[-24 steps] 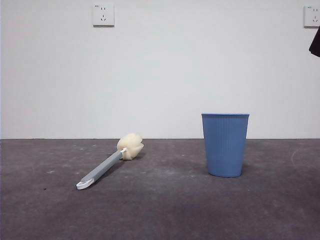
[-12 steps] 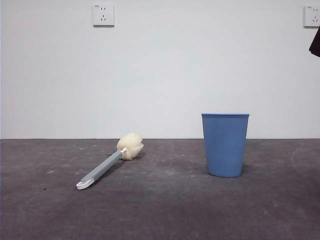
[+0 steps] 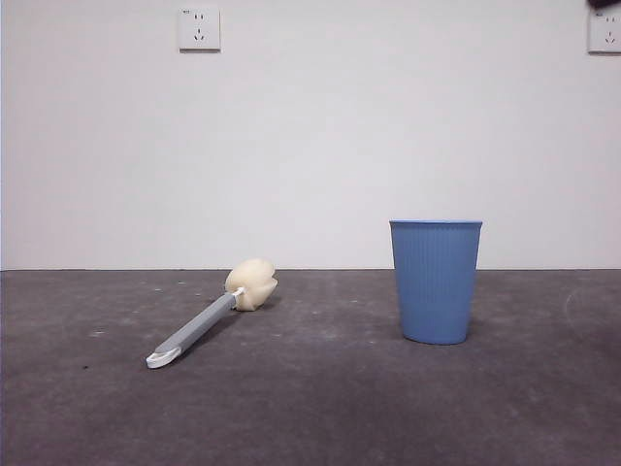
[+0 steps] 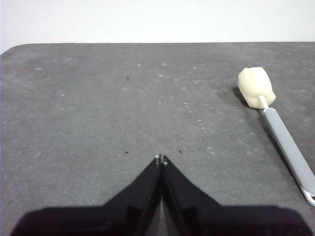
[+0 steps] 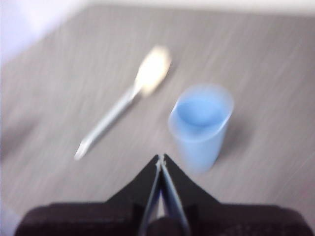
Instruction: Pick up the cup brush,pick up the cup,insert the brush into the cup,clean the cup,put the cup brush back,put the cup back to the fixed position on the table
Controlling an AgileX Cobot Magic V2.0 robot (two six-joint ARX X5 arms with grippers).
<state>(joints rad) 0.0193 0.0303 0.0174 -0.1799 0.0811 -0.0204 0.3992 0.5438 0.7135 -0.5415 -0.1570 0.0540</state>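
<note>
Up at the top right corner of my front view, the black arm tip that hung beside the wall socket half a second ago has climbed almost out of frame; only a dark sliver shows. Nothing on the table has shifted.

My brush lies flat, sponge head toward the wall, white looped tip toward the camera. My cup stands upright, well apart from the brush, mouth up.

My left gripper hangs above bare table with its jaws pressed together, holding nothing; its wrist view shows the brush off to one side, clear of the jaws.

My right gripper also has its jaws together and holds nothing. Its wrist picture is smeared with motion blur, but I can make out the cup below and the brush lying beside it, both untouched.
</note>
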